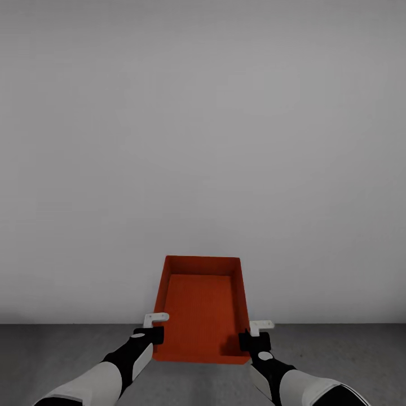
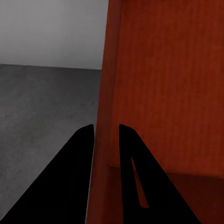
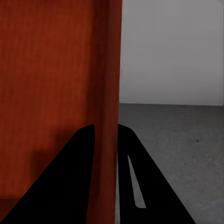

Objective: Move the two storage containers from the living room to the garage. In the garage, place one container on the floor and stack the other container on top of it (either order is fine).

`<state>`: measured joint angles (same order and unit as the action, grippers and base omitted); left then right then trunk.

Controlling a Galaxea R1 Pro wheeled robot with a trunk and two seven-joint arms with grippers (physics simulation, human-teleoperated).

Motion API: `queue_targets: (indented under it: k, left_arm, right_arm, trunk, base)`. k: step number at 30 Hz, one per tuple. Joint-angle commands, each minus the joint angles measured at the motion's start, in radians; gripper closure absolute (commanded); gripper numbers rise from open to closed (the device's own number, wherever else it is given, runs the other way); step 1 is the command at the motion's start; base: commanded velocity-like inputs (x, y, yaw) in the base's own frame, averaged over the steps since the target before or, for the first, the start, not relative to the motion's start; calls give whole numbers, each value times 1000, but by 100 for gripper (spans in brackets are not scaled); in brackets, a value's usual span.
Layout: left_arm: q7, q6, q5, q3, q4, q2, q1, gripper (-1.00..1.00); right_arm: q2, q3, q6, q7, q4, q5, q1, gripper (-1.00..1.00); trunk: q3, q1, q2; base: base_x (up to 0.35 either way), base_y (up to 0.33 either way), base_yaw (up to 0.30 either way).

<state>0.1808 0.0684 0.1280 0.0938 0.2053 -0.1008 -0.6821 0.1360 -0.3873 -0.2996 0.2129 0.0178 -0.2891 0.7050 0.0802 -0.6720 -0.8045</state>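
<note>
One orange-red storage container hangs in the air in front of me, held level between both arms. My left gripper is shut on its left wall, one finger inside and one outside. My right gripper is shut on its right wall the same way. The container is topless and holds nothing, and in the right wrist view the container shows its inner bottom. Below lies the dark grey concrete floor of the garage.
A plain pale grey wall stands straight ahead and meets the floor a short way beyond the container. Bare concrete spreads to the left, and more of it to the right.
</note>
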Motion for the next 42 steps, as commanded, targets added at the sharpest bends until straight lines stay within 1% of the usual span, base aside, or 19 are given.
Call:
queue_targets:
  k: [1, 11, 42]
  left_arm:
    - [13, 7, -1, -20, 3, 7, -1, 100]
    - [13, 7, -1, -20, 3, 7, -1, 100]
    - [13, 7, 1, -19, 5, 6, -1, 100]
  right_arm:
    - [0, 34, -1, 0, -1, 7, 1, 100]
    - [-1, 34, 0, -1, -1, 7, 1, 100]
    - [-3, 34, 0, -1, -1, 7, 1, 100]
  trunk:
    - [2, 0, -1]
    - [5, 0, -1]
    - [53, 0, -1]
  base:
    - [13, 13, 0]
    - [1, 1, 0]
    - [0, 0, 0]
